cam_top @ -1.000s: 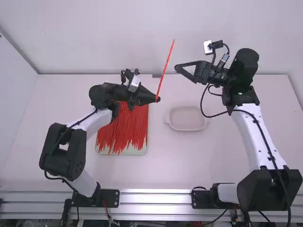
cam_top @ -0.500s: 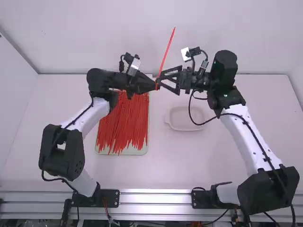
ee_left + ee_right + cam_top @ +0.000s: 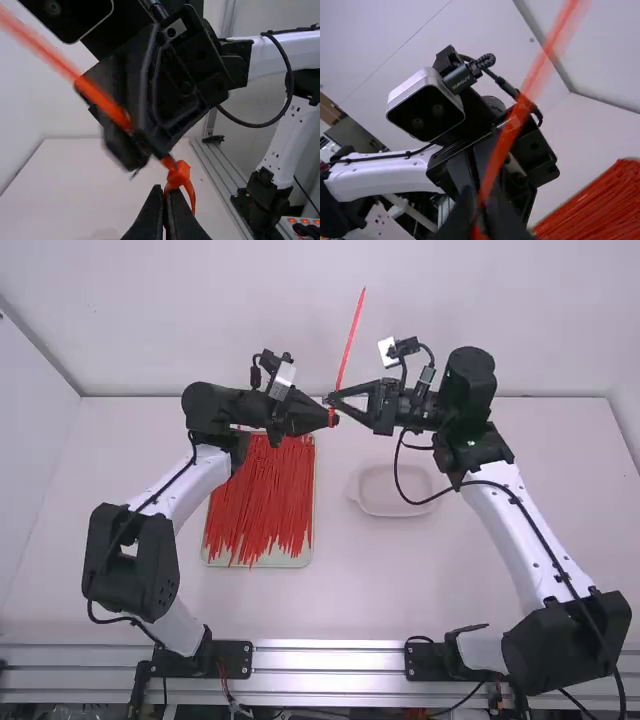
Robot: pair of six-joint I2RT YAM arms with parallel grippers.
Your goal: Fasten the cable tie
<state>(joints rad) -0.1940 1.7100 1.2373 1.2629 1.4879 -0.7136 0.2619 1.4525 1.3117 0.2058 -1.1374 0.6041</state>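
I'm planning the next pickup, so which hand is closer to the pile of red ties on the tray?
Left. The left hand hangs over the far end of the pile of red ties; the right hand is farther right, past the pile's edge.

You have a white table (image 3: pixel 400 560) under everything. Near its middle stands a shallow white plastic dish (image 3: pixel 393 490) with small handles. At nine o'clock from the dish, near it, lies a pale flat tray (image 3: pixel 262 562) which carries a loose heap of thin red plastic ties (image 3: pixel 262 505). At six o'clock, along the table's edge, runs a silver metal rail (image 3: pixel 330 658).
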